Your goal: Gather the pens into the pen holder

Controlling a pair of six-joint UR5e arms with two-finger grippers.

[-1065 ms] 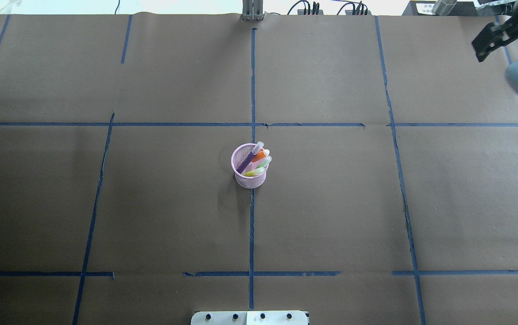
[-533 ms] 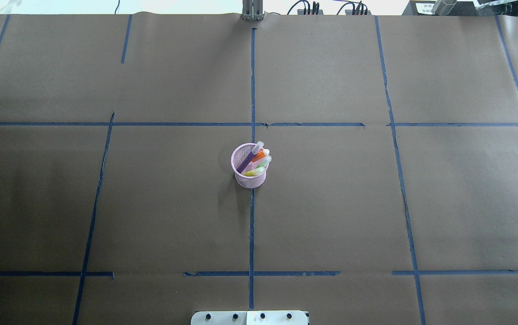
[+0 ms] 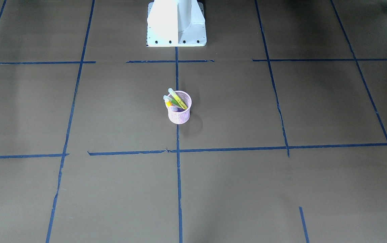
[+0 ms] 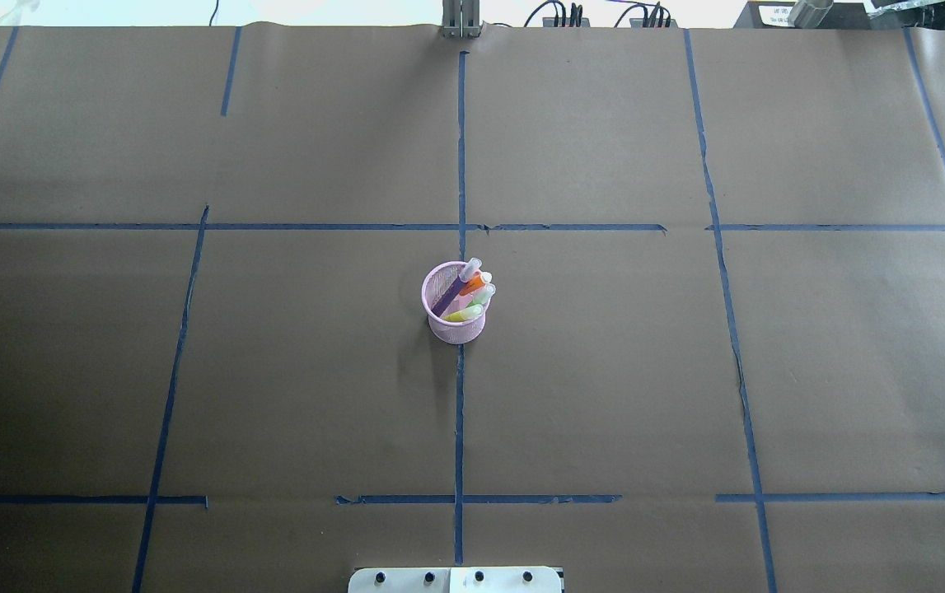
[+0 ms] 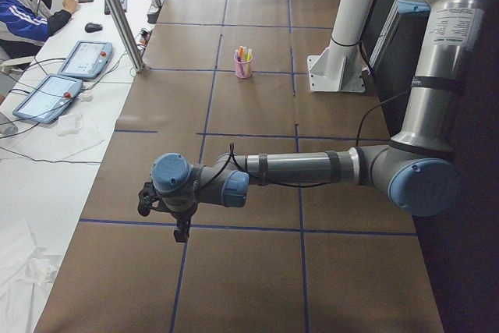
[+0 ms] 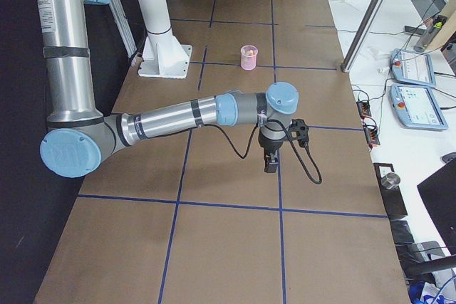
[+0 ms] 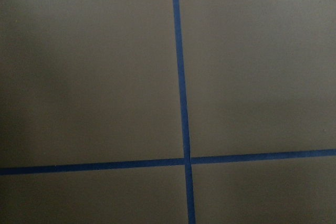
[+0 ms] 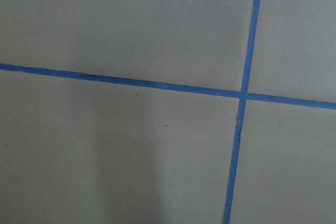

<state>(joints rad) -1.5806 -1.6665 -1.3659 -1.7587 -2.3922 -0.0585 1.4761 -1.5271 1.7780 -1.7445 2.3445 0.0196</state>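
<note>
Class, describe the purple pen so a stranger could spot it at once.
On the brown table gridded with blue tape, a small pink mesh pen holder stands near the middle. Of the pens leaning in it, the purple pen is the darkest, beside an orange pen.
</note>
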